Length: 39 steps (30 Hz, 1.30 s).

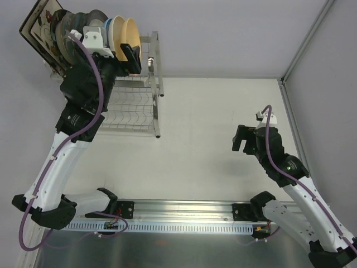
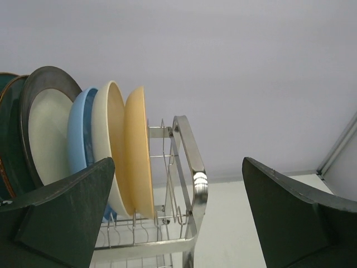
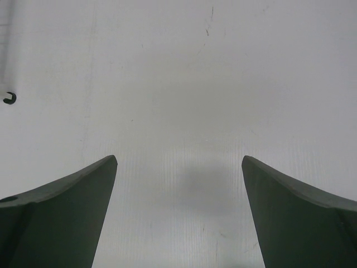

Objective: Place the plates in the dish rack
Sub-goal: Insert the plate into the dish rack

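Observation:
The silver dish rack (image 1: 157, 84) stands at the back left of the table. Its upper tier holds plates on edge: a square floral plate (image 1: 40, 27) at the far left, then dark ones, a light blue one and a pale yellow plate (image 1: 133, 30) at the right end. The left wrist view shows the same row: dark-rimmed cream plate (image 2: 49, 131), light blue plate (image 2: 78, 134), cream plate (image 2: 106, 123) and pale yellow plate (image 2: 136, 151), with the rack's frame (image 2: 192, 162) beside them. My left gripper (image 1: 133, 60) (image 2: 178, 162) is open in front of the yellow plate, holding nothing. My right gripper (image 1: 241, 142) (image 3: 179, 158) hangs open above bare table.
The rack's lower tier (image 1: 128, 114) of wire slots lies under my left arm. A metal rail (image 1: 184, 215) runs along the near edge between the arm bases. A raised border (image 1: 290, 106) lines the table's right side. A small black foot of the rack stands on the table.

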Motion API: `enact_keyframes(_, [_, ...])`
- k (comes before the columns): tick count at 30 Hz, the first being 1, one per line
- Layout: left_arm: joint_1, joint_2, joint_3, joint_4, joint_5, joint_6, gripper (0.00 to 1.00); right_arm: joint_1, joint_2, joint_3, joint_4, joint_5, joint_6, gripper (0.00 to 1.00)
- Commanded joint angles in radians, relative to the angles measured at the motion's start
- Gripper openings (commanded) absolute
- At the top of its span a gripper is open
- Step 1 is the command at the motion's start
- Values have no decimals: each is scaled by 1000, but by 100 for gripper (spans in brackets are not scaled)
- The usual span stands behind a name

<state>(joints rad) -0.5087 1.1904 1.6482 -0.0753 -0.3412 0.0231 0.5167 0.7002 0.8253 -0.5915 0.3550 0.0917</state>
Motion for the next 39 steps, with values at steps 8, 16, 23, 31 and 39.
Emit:
enact_keyframes(8, [2, -287, -197, -116, 58, -22, 99, -4, -126, 185, -128, 117, -79, 100])
enact_keyframes(16, [2, -602, -410, -352, -57, -51, 99, -4, -229, 238, -156, 191, -138, 100])
enact_keyframes(23, [2, -828, -533, -527, -137, -89, 99, -4, -337, 195, -149, 298, -204, 100])
enact_keyframes(31, [2, -1023, -579, -727, -159, -138, 99, -3, -477, 149, -238, 417, -233, 100])
enact_keyframes(39, [2, -1150, -571, -871, -150, -192, 99, -4, -620, 126, -364, 411, -179, 100])
